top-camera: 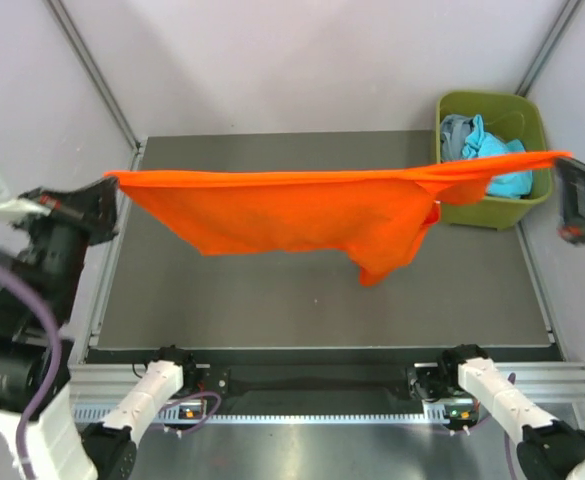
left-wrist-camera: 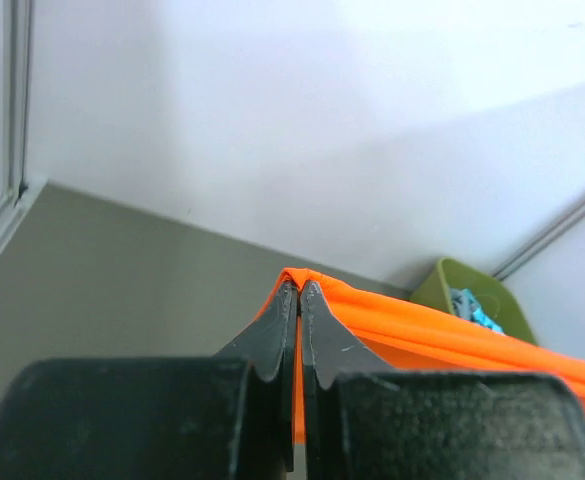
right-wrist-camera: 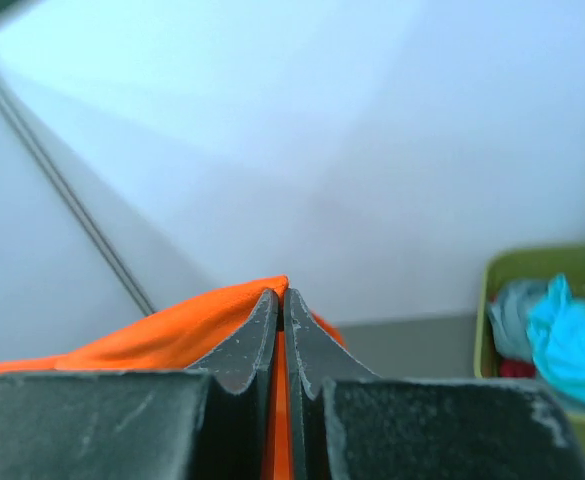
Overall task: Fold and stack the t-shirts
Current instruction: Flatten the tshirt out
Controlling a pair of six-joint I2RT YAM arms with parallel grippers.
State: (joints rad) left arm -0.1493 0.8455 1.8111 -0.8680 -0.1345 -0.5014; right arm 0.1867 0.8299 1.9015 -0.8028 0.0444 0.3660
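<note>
L jaws, R jaws clamped on orange tee (top-camera: 292, 210), stretched taut above table (top-camera: 272, 300); more tees (top-camera: 487, 145) in bin (top-camera: 482, 214).

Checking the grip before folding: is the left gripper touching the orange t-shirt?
Touching. Left wrist view: left gripper shut on the orange t-shirt, cloth pinched at its tips.

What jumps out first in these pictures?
The orange shirt is stretched out above the table, pinched at its ends by the left claw and right claw. At the far right corner, a green bin holds teal cloth and grey cloth.
</note>
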